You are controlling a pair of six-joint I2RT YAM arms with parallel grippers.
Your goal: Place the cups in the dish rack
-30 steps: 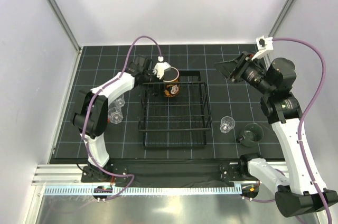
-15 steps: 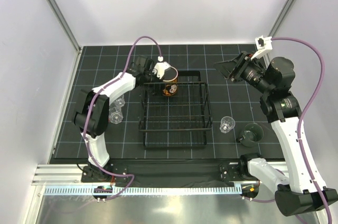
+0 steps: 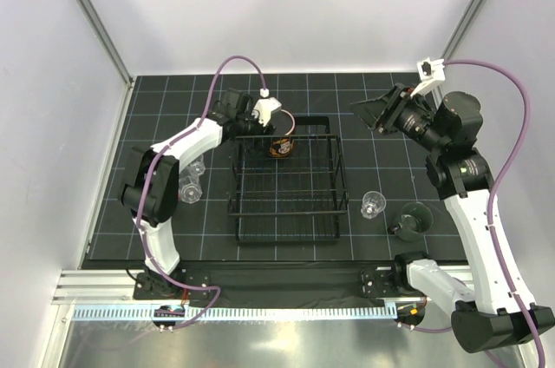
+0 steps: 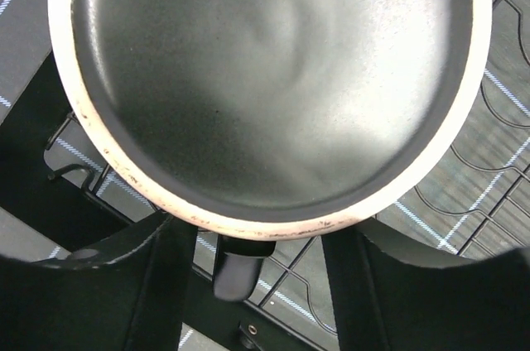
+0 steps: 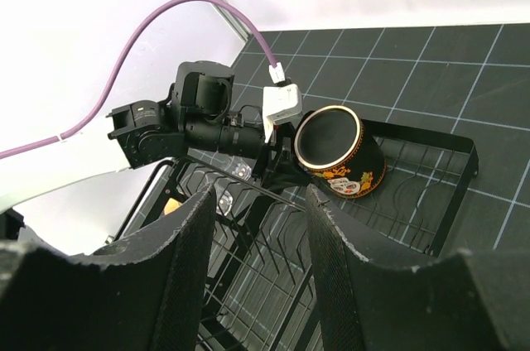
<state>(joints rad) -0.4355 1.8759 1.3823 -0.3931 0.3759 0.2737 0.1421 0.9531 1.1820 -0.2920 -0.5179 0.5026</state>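
where the mug (image 4: 265, 78) lies, left pincer (image 4: 258, 239) stands open.

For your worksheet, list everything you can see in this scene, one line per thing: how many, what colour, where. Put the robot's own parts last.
dish rack: one, black wire, middle of the mat.
mug: one, dark patterned, tilted at the rack's far side.
clear cups: three, transparent; two on the mat left of the rack, one right of it.
grey-green cup: one, on the mat beside the right-hand clear cup.
orange cup: one, mostly hidden, beyond the rack's left side.
mat: one, black with a pale grid.
arms: two, white and black, purple cables.
left gripper: one, black, open at the mug.
right gripper: one, black, open, empty.
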